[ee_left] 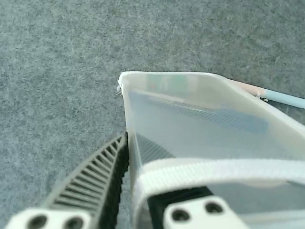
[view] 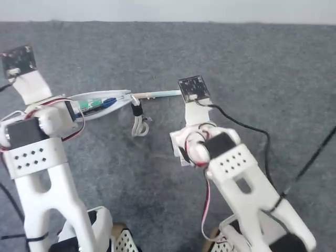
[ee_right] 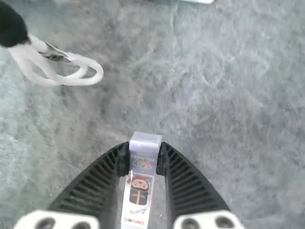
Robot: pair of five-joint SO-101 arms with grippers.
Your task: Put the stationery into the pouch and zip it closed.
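At ten o'clock on the table, from above: the pouch, flat and translucent, green and blue stationery already inside, mouth open upward. Outside the pouch, running on toward three o'clock, a pen, lying on the table. At five o'clock of the mouth, a white strap, looped and loose. Clamped on the pouch's wall, the left pincer, one ribbed finger outside, the other showing through the translucent skin. At four o'clock of the strap, the right pincer, closed on a small eraser standing between the ribbed fingers, well apart from the pouch.

Step in hand, by the look of it: getting the eraser in. How wide the mouth gapes, not to be told from here.

To do it well:
- Keep the left hold firm to stop the pouch sliding.
- Carry the eraser toward ten o'clock, passing over the strap, not through the loop.
- Come in beside the pen, not onto it, to avoid knocking it away.
- Let go only once well past the zipper line.
- Afterwards, pick up the pen and put it in before touching the zipper, with the strap kept clear of the teeth.
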